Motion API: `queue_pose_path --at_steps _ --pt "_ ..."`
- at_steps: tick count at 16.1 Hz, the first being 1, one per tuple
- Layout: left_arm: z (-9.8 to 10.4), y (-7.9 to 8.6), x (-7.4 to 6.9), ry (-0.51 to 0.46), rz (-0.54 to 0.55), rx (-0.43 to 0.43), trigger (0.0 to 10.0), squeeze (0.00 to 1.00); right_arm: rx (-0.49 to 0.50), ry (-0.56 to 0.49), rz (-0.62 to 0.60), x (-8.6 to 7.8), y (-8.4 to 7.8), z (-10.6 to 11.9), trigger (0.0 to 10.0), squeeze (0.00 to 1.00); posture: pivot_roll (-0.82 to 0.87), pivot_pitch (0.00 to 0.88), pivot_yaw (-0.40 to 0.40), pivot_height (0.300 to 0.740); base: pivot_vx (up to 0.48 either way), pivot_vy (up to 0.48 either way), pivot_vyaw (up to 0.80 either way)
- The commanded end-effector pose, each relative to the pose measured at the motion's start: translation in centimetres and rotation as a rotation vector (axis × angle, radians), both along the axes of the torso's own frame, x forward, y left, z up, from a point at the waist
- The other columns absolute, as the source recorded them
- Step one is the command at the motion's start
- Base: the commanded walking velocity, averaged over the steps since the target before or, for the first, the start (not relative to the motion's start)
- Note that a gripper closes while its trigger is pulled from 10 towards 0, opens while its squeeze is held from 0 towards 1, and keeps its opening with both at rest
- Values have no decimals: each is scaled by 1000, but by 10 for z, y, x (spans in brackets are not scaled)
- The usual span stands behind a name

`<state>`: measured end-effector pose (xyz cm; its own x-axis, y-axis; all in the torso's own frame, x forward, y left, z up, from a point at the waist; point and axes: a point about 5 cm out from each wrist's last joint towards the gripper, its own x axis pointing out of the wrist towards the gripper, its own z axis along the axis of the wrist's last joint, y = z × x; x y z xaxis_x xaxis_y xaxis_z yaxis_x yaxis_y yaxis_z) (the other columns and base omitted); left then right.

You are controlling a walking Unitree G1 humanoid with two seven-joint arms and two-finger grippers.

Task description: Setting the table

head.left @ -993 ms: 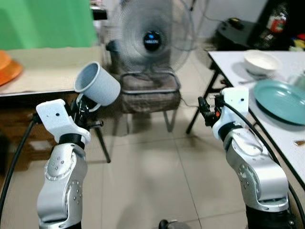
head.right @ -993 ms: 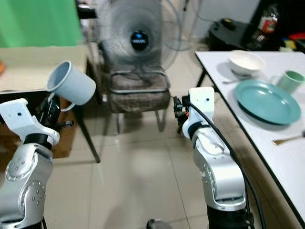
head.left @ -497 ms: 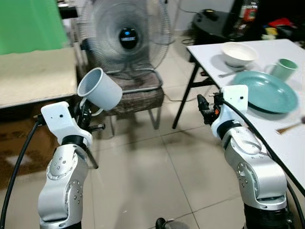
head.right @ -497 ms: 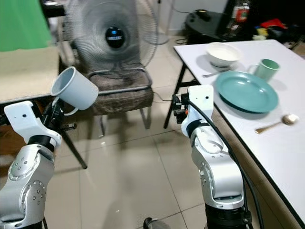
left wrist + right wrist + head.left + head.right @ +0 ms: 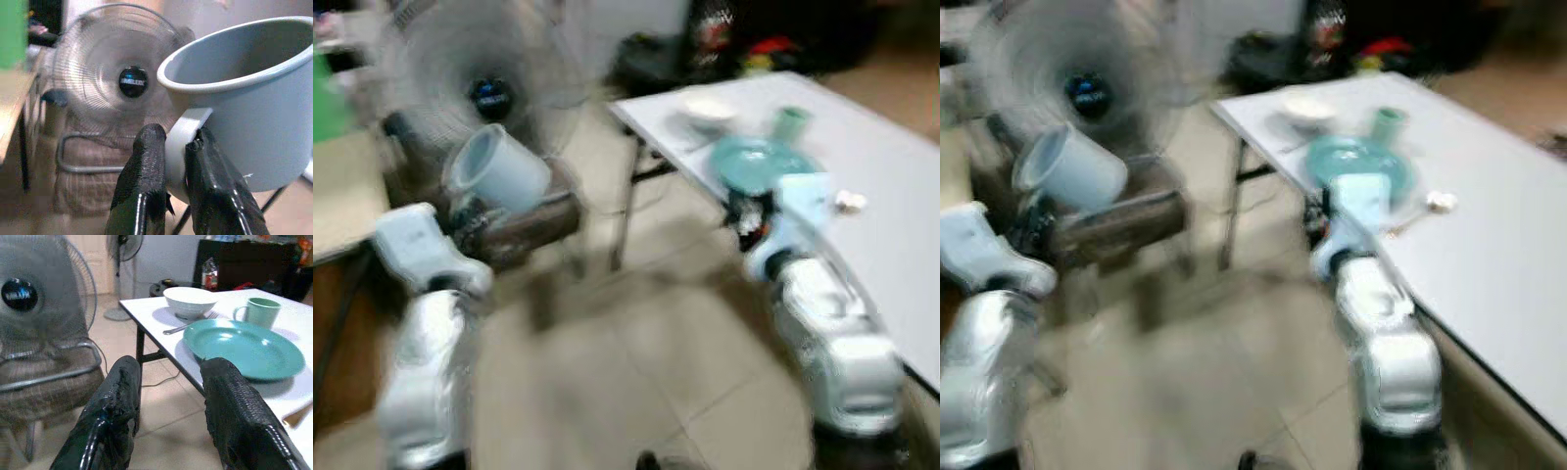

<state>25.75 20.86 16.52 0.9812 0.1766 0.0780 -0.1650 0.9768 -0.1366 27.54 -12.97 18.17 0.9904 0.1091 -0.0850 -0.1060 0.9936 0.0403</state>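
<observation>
My left gripper (image 5: 171,147) is shut on the handle of a grey-blue mug (image 5: 244,103), held up tilted at chest height (image 5: 499,171). My right gripper (image 5: 171,387) is open and holds nothing; it is raised beside the white table (image 5: 1498,245). On that table lie a teal plate (image 5: 244,350), a white bowl (image 5: 190,301) with a utensil beside it, a green mug (image 5: 259,312) and a spoon (image 5: 1435,203). Both eye views are blurred by motion.
A standing fan (image 5: 117,83) sits on a brown chair (image 5: 44,391) ahead on my left. Another table edge (image 5: 337,211) is at far left. Dark clutter stands behind the white table. Tiled floor lies between the chair and the table.
The camera has swung right, so the white table now reaches further into view. My left gripper still holds the mug and the right stays open.
</observation>
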Motion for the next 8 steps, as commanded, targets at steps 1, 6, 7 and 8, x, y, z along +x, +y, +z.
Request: queue_pose_path --at_steps 1,6,7,8 --pt "1 -9 4 16 -77 59 10000 0 8 -17 -33 0 -8 2 10000 0 37 0 15 740 0 0 -800" --pt "11 -8 8 19 -124 100 10000 0 56 -49 -131 -6 -20 6 10000 0 15 0 45 740 0 0 -800" --pt "14 -7 8 3 -105 117 10000 0 29 -27 -121 -5 -21 3 10000 0 12 0 50 740 0 0 -800" --pt "17 -7 9 -20 -94 81 10000 0 9 -10 -107 -5 -20 0 10000 0 13 0 53 740 0 0 -800"
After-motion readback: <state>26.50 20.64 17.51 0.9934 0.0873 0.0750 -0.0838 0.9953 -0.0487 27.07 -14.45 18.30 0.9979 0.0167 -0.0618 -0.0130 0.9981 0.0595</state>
